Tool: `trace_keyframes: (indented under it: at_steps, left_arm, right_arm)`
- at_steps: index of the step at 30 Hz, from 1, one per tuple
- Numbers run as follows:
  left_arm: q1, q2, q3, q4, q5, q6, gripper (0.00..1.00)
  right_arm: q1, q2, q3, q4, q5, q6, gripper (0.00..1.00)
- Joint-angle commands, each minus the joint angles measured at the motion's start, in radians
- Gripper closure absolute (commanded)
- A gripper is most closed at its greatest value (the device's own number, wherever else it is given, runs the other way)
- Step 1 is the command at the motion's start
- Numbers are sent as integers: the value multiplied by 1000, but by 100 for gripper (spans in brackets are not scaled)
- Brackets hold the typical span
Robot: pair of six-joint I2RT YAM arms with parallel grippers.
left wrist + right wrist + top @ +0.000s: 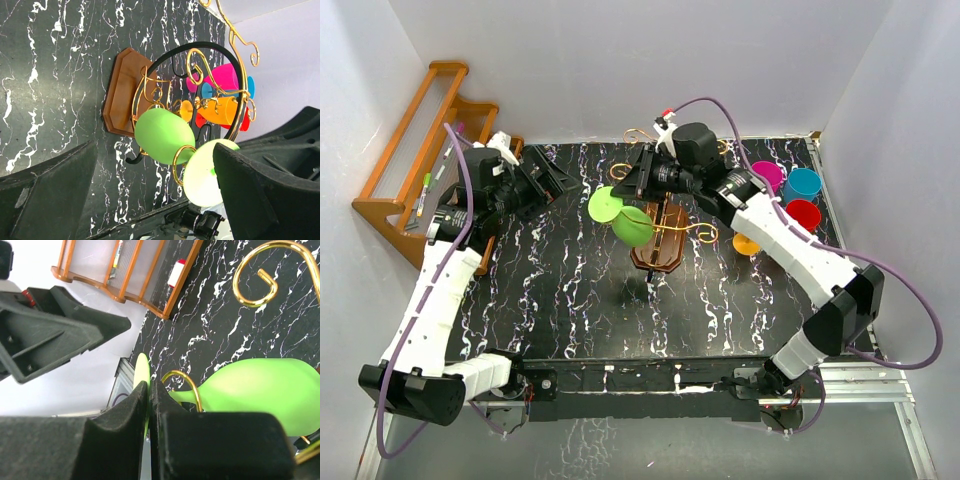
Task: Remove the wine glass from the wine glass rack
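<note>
A lime-green wine glass (632,226) hangs sideways on the wine glass rack (657,257), which has a brown wooden base and gold wire scrolls. The glass stem passes through a gold curl (186,385), with the bowl (260,390) on one side and the foot disc (140,374) on the other. My right gripper (149,387) is shut on the edge of that foot disc. To the left of the glass, my left gripper (555,180) stands wide open and apart from it. In the left wrist view the bowl (165,135) and foot (202,175) show between its fingers (45,195).
Pink (767,175), blue (802,185), red (803,214) and orange (747,243) cups stand right of the rack. An orange-brown slatted shelf (420,160) leans at the far left, holding pens. White walls close in the black marbled table (570,290).
</note>
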Motion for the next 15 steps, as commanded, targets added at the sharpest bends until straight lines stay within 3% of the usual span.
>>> trace_keyframes:
  at_steps: [1,6,11,15]
  left_arm:
    - [-1,1,45,16,21,2,3]
    - [0,1,47,26,30,-2,3]
    - [-2,4,58,34,40,-6,3]
    - [-1,21,105,12,31,21,4]
  right_arm:
    - [-5,-101,-16,0,28,-29,92]
    - [-9,-108,-5,-34,-56,-49,92]
    - [-6,-57,43,-88,-299,-85,92]
    - [-2,-18,110,-208,-408,-179,92]
